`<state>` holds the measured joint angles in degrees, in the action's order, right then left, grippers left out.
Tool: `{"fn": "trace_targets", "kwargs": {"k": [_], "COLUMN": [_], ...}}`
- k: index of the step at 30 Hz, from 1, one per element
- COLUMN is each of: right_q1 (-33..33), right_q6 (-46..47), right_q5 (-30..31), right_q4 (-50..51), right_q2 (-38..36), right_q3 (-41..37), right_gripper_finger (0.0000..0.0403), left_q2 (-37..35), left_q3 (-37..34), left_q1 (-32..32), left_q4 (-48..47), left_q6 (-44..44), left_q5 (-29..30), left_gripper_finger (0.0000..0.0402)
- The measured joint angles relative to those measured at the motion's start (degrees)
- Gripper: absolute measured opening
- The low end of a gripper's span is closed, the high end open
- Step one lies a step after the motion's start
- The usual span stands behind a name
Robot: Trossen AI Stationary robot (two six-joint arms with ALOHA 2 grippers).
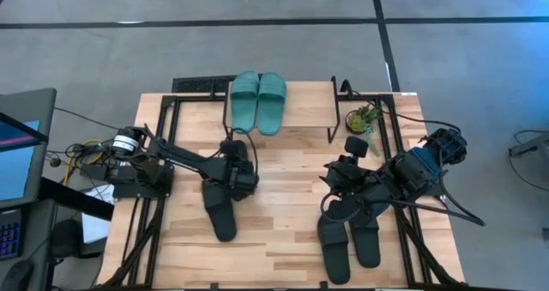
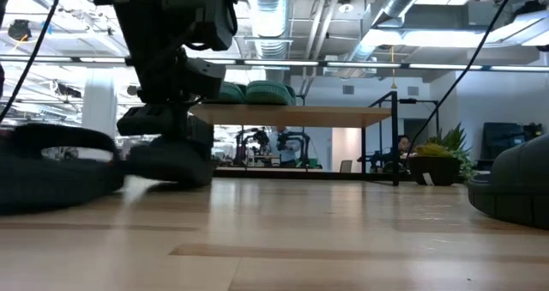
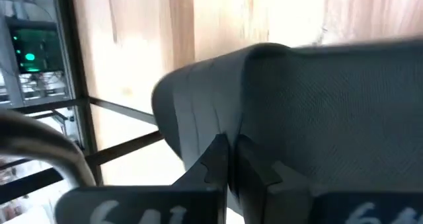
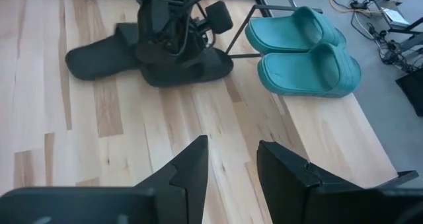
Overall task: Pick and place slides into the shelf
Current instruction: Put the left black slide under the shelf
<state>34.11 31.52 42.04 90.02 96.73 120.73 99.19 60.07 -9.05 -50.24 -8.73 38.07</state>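
Teal slides point(image 1: 258, 101) (paired) atop shelf point(image 1: 300, 111)

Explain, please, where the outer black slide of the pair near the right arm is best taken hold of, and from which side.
Probably the wide strap of the black slide: it is the only raised part, since the sole lies flat on the table. Come down from above with one finger into the strap's opening, because its partner lies close beside it.
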Motion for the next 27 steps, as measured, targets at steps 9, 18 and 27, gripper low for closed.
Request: {"fn": "trace_targets", "kwargs": {"k": [9, 18, 27], "right_q1": [0.02, 0.00, 0.00], "right_q6": [0.14, 0.11, 1.31], "right_q5": [0.00, 0.00, 0.00], "right_q4": [-0.02, 0.00, 0.00], "right_q2": [0.00, 0.00, 0.00], "right_q3": [0.00, 0.00, 0.00], "right_gripper_finger": [0.0118, 0.0118, 0.0118], "left_q2": [-0.08, -0.15, -0.19], "left_q3": [0.02, 0.13, 0.15], "left_q1": [-0.84, 0.25, 3.53], "left_q4": [7.05, 10.03, 10.74], "left_q6": [3.94, 7.54, 13.88], "left_q5": [-0.38, 1.30, 1.49], "left_gripper_finger": [0.0000, 0.0000, 0.0000]}}
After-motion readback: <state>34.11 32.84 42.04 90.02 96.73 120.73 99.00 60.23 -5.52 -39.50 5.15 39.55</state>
